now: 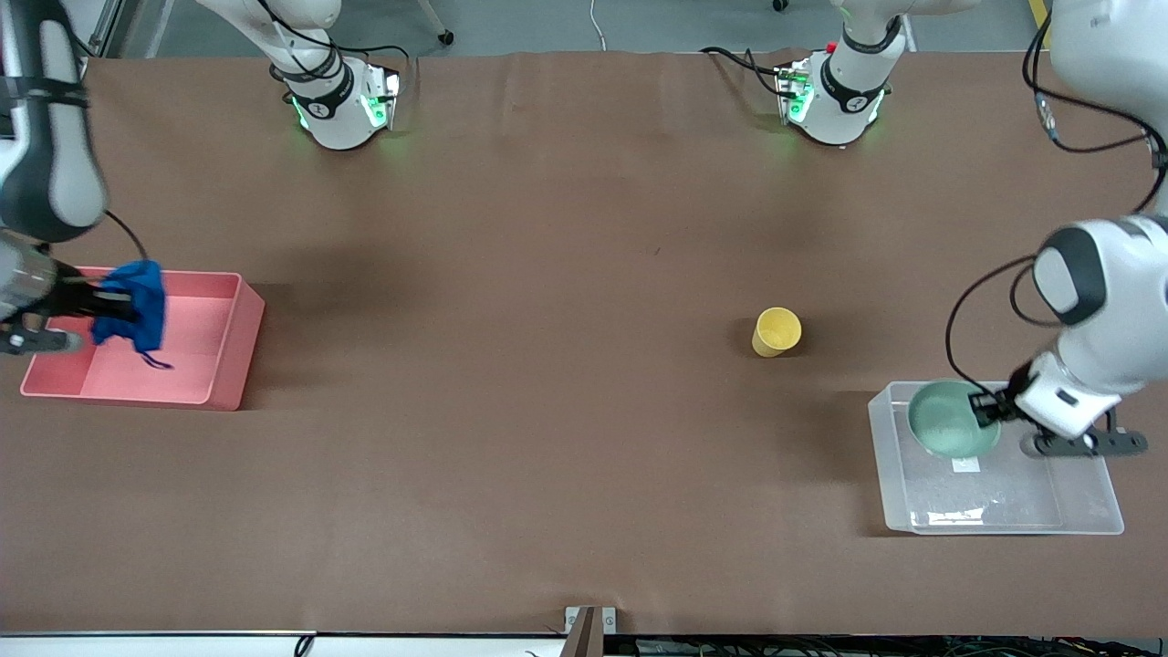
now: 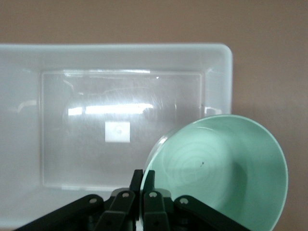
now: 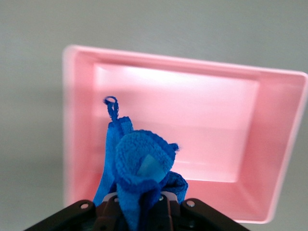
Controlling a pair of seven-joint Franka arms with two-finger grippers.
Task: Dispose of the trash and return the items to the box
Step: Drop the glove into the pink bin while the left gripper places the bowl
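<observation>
Jaws on both arms are pressed onto their loads: my right gripper (image 1: 96,306) pinches the blue wad (image 1: 133,306) in the air over the pink bin (image 1: 228,351), its loose strand dangling toward the bin floor, and my left gripper (image 1: 988,408) pinches the rim of the mint-green bowl (image 1: 949,422), held tilted over the clear box (image 1: 1004,497) at the left arm's end of the table. I judge both deliveries to be at the release stage. Each next move calls for spreading the jaws, the bowl first brought lower and levelled. The yellow cup (image 1: 776,331) stands upright on the table, well apart from the box, and remains outstanding.
</observation>
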